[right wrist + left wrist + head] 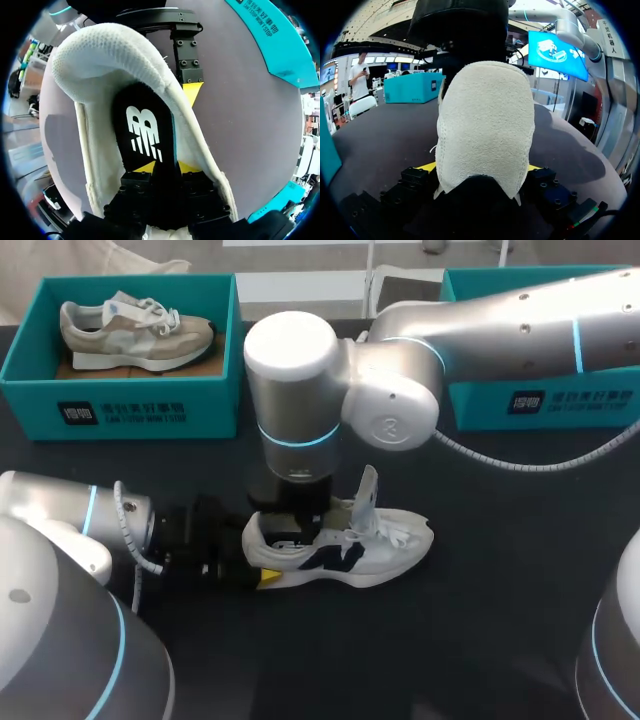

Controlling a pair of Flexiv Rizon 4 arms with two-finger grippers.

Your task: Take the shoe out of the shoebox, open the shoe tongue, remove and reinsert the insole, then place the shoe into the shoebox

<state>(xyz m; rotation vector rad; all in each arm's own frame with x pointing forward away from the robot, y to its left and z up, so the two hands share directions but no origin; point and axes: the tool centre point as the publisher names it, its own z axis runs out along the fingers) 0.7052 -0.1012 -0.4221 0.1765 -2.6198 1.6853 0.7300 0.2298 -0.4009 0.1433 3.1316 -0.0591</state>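
Note:
A white shoe [345, 548] with a dark side logo lies on its sole mid-table, its tongue [368, 495] pulled upright. My left gripper [262, 568] comes in low from the left. Its fingers stand wide on both sides of the heel [485, 125] and touch it. My right arm reaches down from above, and its gripper [298, 528] is inside the shoe's opening. There its yellow tips [161, 170] stand slightly apart over the black insole [142, 127], which lies flat inside the shoe. My left gripper's finger [191, 90] presses the shoe's outer side.
A teal shoebox [120, 410] at the back left holds a beige shoe [135, 325]. A second teal box [560, 405] stands at the back right, partly under my right arm. Bare black table lies in front of the white shoe.

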